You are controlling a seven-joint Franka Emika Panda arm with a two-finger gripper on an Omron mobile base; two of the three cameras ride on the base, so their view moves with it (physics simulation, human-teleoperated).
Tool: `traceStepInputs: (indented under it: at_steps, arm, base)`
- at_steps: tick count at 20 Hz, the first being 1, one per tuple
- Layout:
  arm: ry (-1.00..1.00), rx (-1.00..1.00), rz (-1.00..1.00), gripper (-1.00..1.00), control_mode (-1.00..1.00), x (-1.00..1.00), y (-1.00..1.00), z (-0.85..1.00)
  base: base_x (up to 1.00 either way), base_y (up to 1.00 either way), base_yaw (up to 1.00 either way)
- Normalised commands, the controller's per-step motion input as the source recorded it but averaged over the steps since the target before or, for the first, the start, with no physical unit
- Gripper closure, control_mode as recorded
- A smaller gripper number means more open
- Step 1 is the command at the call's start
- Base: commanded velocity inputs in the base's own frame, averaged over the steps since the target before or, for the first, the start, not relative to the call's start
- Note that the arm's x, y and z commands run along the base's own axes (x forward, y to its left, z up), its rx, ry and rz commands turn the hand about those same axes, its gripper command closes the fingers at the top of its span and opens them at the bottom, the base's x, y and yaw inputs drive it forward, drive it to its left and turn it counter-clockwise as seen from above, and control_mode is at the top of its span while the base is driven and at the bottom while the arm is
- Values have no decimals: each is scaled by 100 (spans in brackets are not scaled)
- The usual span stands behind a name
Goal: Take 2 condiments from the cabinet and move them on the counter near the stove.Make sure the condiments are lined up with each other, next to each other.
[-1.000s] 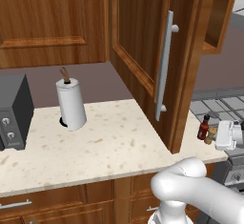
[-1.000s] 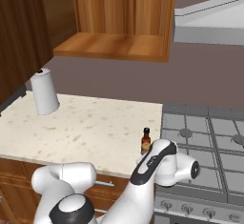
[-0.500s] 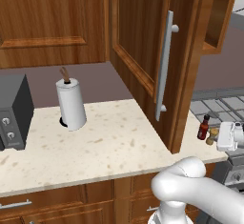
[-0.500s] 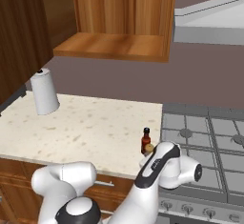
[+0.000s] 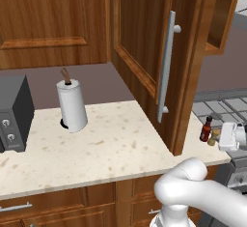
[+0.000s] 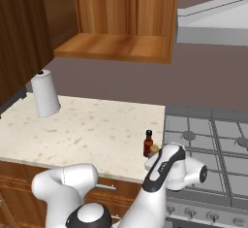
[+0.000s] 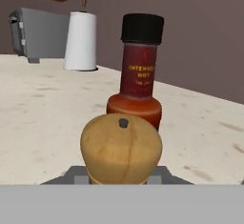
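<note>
Since the earlier frames, your wrist has hardly moved in the left base view, and the tan shaker (image 5: 214,135) still sits just beside the dark red bottle (image 5: 206,129); the bottle itself, the paper-towel roll and the open door have not shifted.

Nearest you in the hand view, at bottom centre, the shaker's rounded wooden knob (image 7: 121,147) fills the space where the fingers would be; you cannot see the tips themselves, but the gripper (image 7: 119,178) is closed tight and the shaker sits between its jaws, so read it as pinching the shaker. Directly behind, looking almost touching, you see the bottle (image 7: 137,77) standing upright with its black cap and thin neck.

In the right base view, the pair stands at lower centre on the speckled counter (image 6: 87,135), close to its right end, just beside the stove (image 6: 213,144). Your hand (image 6: 162,166) hangs over the counter's front edge there.

Farther back, at upper left, you have the paper-towel roll (image 6: 45,94) and, in the hand view, the toaster (image 7: 35,32). Highest in the frame is the cabinet (image 6: 121,23), with its door (image 5: 159,57) swung open.
</note>
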Motion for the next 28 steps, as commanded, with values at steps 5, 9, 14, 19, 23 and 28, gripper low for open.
traceStepInputs:
  at_steps: [5,9,14,19,23,28]
  arm:
    - [0,2,0,100,-100,14,-4,-11]
    - [-6,0,0,100,-100,0,0,-13]
    - [-14,0,0,100,-100,-1,4,-7]
    - [-12,0,0,100,-100,-3,7,0]
    - [0,0,0,100,-100,0,2,-10]
    - [7,0,0,100,-100,6,8,-20]
  base:
    - [0,0,0]
    - [0,0,0]
    - [0,0,0]
    - [0,0,0]
    - [0,0,0]
    - [0,0,0]
